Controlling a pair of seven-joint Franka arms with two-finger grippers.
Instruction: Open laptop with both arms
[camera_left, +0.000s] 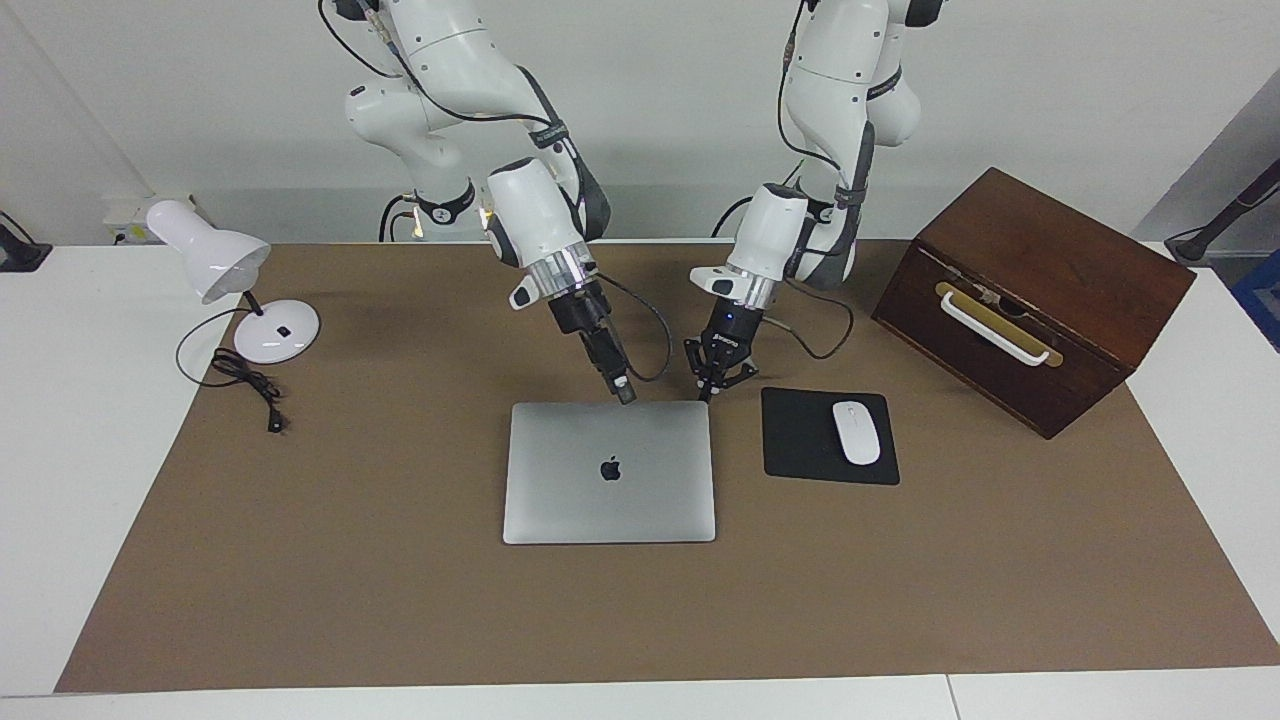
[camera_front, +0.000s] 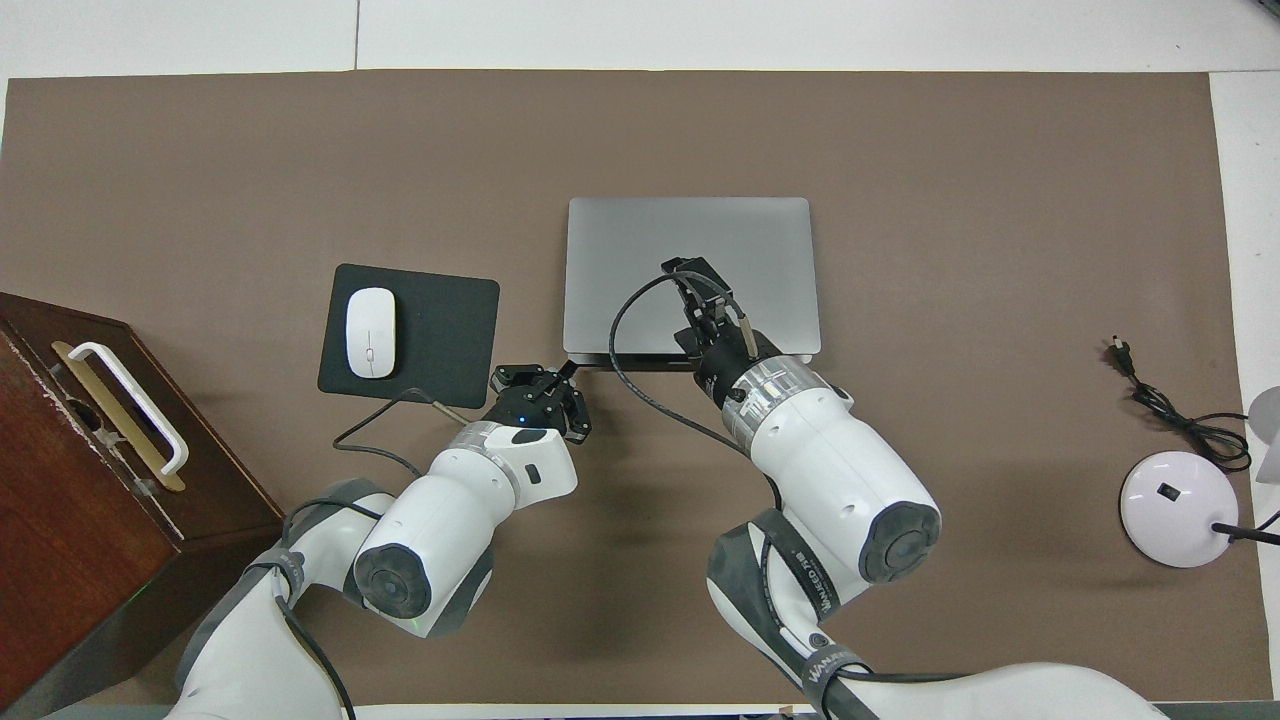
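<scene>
The silver-grey laptop (camera_left: 610, 500) lies closed on the brown mat, its apple logo up; it also shows in the overhead view (camera_front: 620, 260). My right gripper (camera_left: 625, 393) is open and empty, its tip low at the middle of the laptop's edge nearest the robots; in the overhead view (camera_front: 690, 278) it covers that part of the lid. My left gripper (camera_left: 714, 386) hangs low at the laptop's near corner toward the left arm's end, beside the mouse pad; it also shows in the overhead view (camera_front: 540, 385).
A black mouse pad (camera_left: 800, 445) with a white mouse (camera_left: 856, 432) lies beside the laptop toward the left arm's end. A brown wooden box (camera_left: 1030, 290) with a white handle stands past it. A white desk lamp (camera_left: 210, 262) and its cable (camera_left: 250, 385) are at the right arm's end.
</scene>
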